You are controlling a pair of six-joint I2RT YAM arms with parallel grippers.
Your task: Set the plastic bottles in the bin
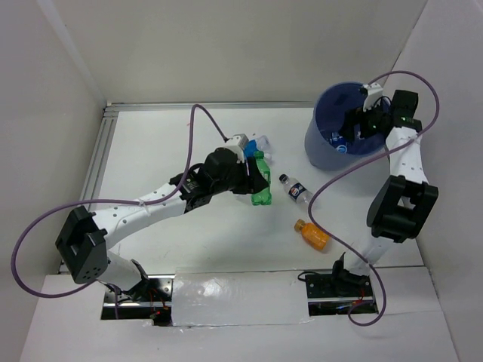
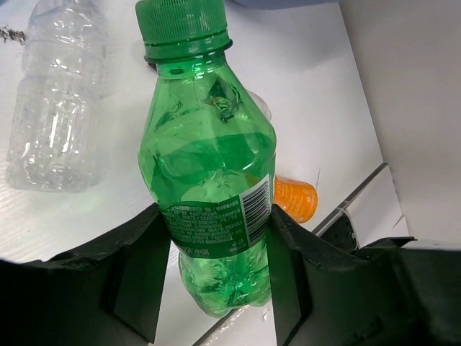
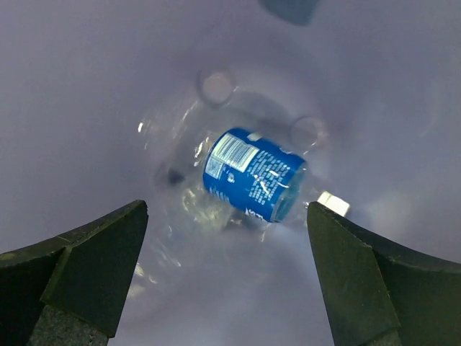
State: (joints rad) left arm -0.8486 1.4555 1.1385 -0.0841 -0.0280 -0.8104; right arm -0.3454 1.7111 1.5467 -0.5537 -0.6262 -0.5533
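Left pincer (image 2: 216, 277) clamps green bottle (image 2: 209, 144); right pincer (image 3: 225, 209) gapes empty over bin (image 3: 86, 86) holding blue-labelled bottle (image 3: 252, 174).

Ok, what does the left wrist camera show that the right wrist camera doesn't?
Only the left wrist view: the green bottle clamped between the left fingers, a clear bottle lying on the table, and the orange bottle behind. Only the right wrist view: the inside of the bin, a blue-labelled bottle on its floor, the right fingers spread with nothing between. Shared: each shows its own dark fingers and a plastic bottle.
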